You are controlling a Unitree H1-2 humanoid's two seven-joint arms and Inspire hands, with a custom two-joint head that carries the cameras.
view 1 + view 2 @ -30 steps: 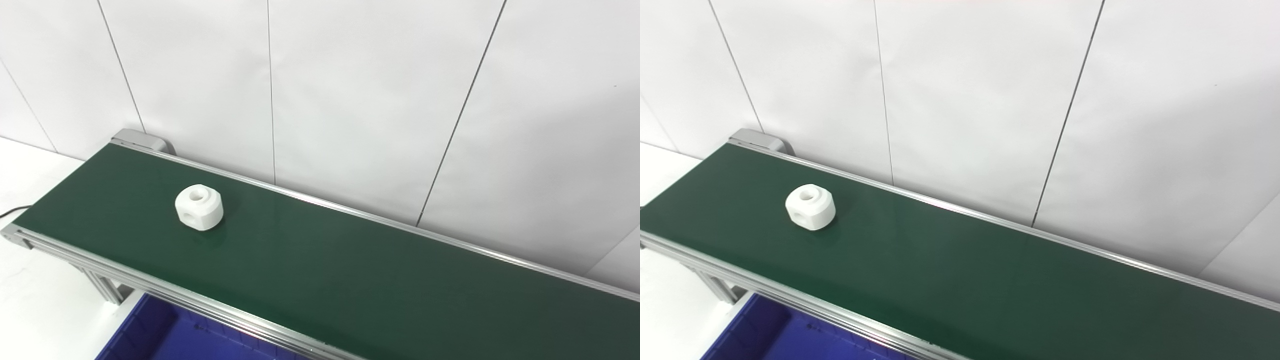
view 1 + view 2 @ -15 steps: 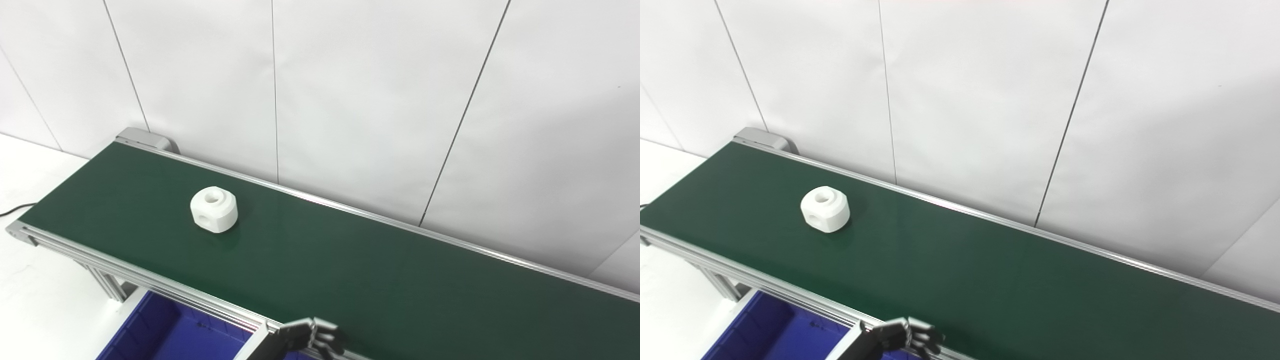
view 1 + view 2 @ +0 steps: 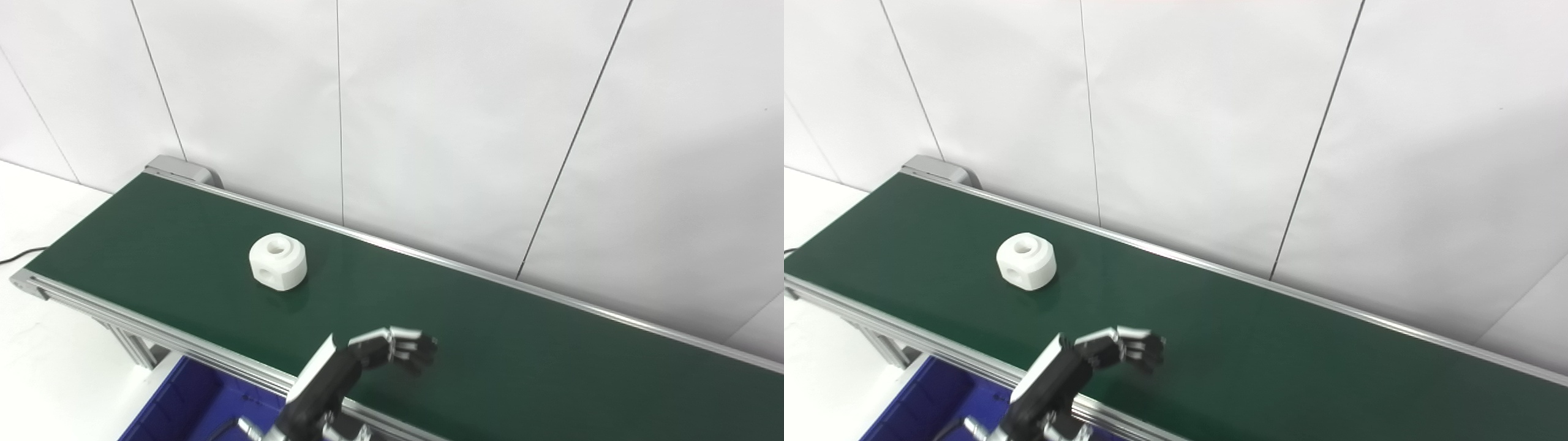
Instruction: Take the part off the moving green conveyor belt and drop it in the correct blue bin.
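A white, rounded block-shaped part (image 3: 277, 261) with a hole in its top and one in its side sits on the green conveyor belt (image 3: 478, 331), toward the left end. My left hand (image 3: 387, 351) reaches up from the bottom edge over the belt's near rail, to the right of the part and nearer to me. Its fingers are apart, curved downward, and hold nothing. It is well apart from the part. Both also show in the right eye view: the part (image 3: 1026, 261) and the hand (image 3: 1119, 348). My right hand is out of view.
A blue bin (image 3: 184, 407) sits below the belt's near rail (image 3: 153, 334) at the bottom left, only partly in view. A white panelled wall (image 3: 429, 122) runs close behind the belt. A white surface (image 3: 43, 367) lies at the left.
My left hand has risen from the bottom edge up over the belt's near side. The part has travelled to the right along the belt. The view has shifted slightly.
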